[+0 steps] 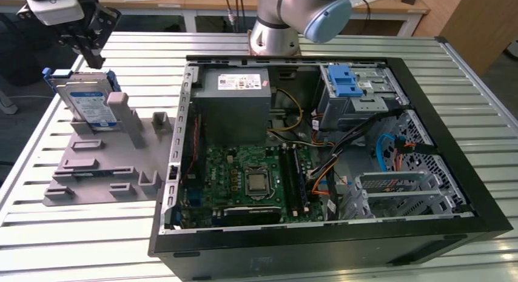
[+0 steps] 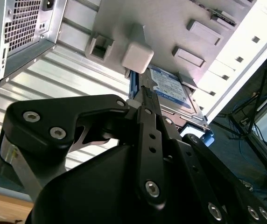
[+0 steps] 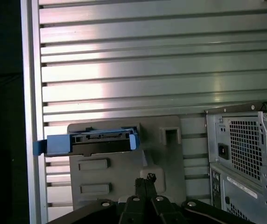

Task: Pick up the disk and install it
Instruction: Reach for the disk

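The disk [image 1: 91,103] stands on edge in a grey holder [image 1: 89,170] at the exterior view's left, its blue-and-white label facing the camera and a blue carrier frame around its edge. My gripper [image 1: 87,50] hangs just above the disk's top edge, apart from it, fingers together and holding nothing. In the first wrist view the disk [image 3: 91,142] shows edge-on as a blue bar, off to one side of the fingertips [image 3: 145,179]. In the second wrist view the fingers [image 2: 146,100] point toward the disk [image 2: 173,91] beside a grey post.
An open computer case [image 1: 174,173] lies at the centre and right of the slatted metal table [image 1: 105,245]. It holds a grey power supply box [image 1: 235,106], a motherboard [image 1: 247,179], cables and a drive bay with a blue latch [image 1: 346,82]. The arm's base [image 1: 275,33] stands behind the case.
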